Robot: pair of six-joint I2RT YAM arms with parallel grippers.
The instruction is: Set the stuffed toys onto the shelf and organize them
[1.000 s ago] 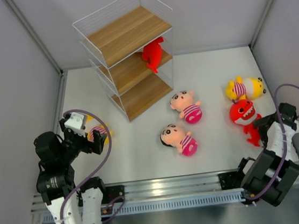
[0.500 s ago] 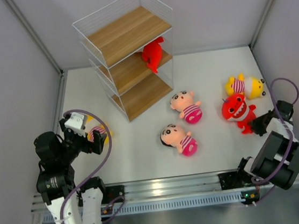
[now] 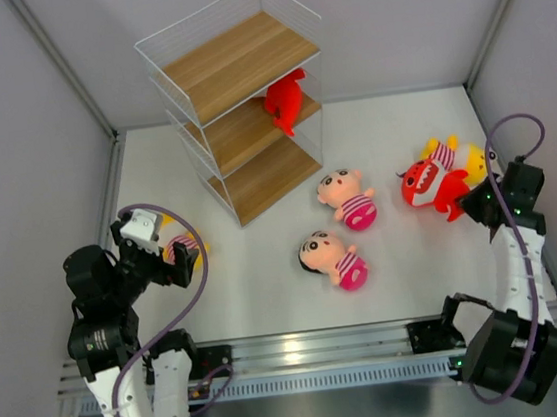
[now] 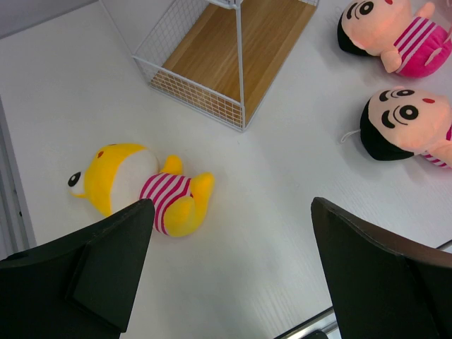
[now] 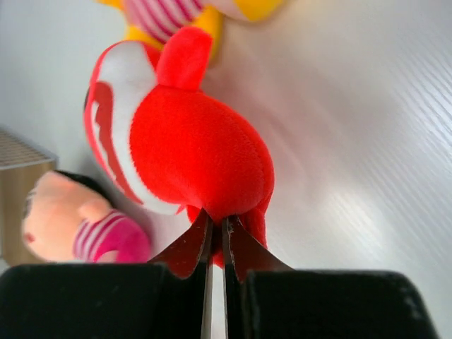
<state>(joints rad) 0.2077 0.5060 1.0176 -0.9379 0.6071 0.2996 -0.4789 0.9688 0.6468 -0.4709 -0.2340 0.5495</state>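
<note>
My right gripper (image 5: 215,222) is shut on the tail end of a red shark (image 5: 191,134), seen at the right of the table (image 3: 425,184) with the gripper (image 3: 469,205) just behind it. A yellow figure (image 3: 464,157) lies right beside that shark. Two boy dolls (image 3: 348,199) (image 3: 332,258) lie mid-table. The shelf (image 3: 232,63) stands at the back left, a second red shark (image 3: 286,99) on its middle board. My left gripper (image 4: 229,212) hangs open above bare table, next to another yellow figure (image 4: 134,187), which is partly hidden in the top view.
Grey walls close in the white table (image 3: 391,135) on the left, back and right. A metal rail (image 3: 305,351) with both arm bases runs along the near edge. The shelf's lowest board (image 4: 240,42) shows close ahead of the left gripper.
The right gripper has shut on the red shark's tail and moved it away from the near edge and leftward, up beside the yellow figure. The left arm has stayed still.
</note>
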